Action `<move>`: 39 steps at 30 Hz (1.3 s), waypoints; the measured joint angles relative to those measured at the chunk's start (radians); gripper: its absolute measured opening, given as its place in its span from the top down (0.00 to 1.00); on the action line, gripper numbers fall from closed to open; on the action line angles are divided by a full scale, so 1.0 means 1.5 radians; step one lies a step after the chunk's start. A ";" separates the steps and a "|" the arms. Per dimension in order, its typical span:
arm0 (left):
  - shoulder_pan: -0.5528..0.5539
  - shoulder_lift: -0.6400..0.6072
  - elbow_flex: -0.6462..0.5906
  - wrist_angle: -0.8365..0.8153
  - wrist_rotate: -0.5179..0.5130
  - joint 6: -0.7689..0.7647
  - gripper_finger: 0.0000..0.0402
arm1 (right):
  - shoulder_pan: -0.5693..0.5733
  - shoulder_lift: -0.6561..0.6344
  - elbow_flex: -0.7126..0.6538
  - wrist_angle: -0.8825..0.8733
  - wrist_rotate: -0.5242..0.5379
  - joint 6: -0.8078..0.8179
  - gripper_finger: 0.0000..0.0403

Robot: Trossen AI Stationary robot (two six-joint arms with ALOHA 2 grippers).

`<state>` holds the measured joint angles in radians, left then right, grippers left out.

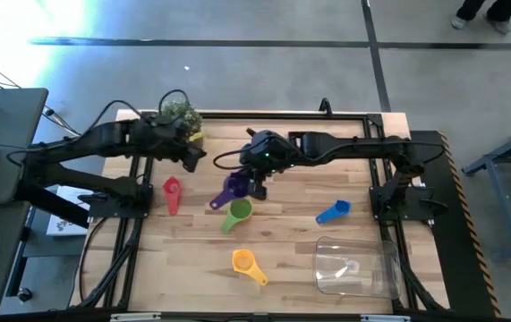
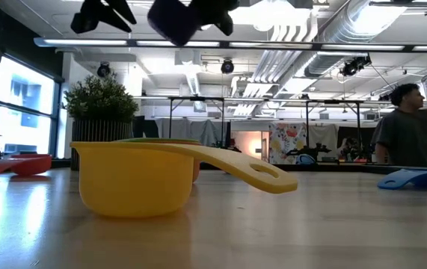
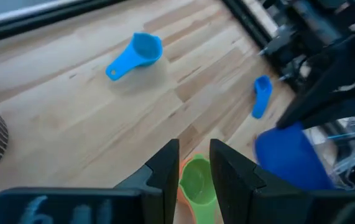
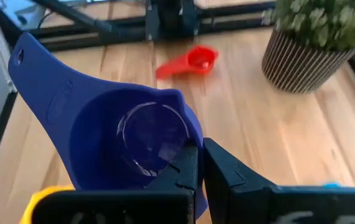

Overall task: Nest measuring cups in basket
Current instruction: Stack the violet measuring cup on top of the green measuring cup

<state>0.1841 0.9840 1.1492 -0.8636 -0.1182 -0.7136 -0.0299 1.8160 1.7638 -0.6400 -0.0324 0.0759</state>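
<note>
My right gripper (image 1: 257,183) is over the middle of the table, shut on a purple measuring cup (image 1: 234,186) that hangs high above the tabletop in the low view (image 2: 176,22). My left gripper (image 1: 194,161) hovers near the potted plant (image 1: 182,116), open by a narrow gap and holding nothing. On the table lie a green cup (image 1: 237,213), a yellow-orange cup (image 1: 248,264), a blue cup (image 1: 334,211) and a red-pink cup (image 1: 172,192). The clear basket (image 1: 355,266) stands at the near right of the table. My right gripper pinches the purple cup's bowl wall (image 4: 189,134) on the side opposite the handle (image 4: 28,59), with one finger (image 4: 183,171) inside the bowl and the other outside. The cup is lifted clear of the table, its handle pointing away from the fingers.
Dark frame rails run along the table's left, right and far sides. The striped plant pot (image 4: 301,59) stands at the far edge. A person (image 2: 407,127) is in the room beyond the table. Bare wood lies between the cups and the basket.
</note>
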 joint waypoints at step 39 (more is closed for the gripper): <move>-0.001 -0.040 -0.003 -0.006 -0.033 0.018 0.80 | 0.000 0.177 0.000 -0.031 -0.061 0.000 1.00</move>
<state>0.1827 0.9247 1.1454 -0.8721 -0.1673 -0.6868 -0.0299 2.0809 1.7641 -0.6864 -0.1246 0.0758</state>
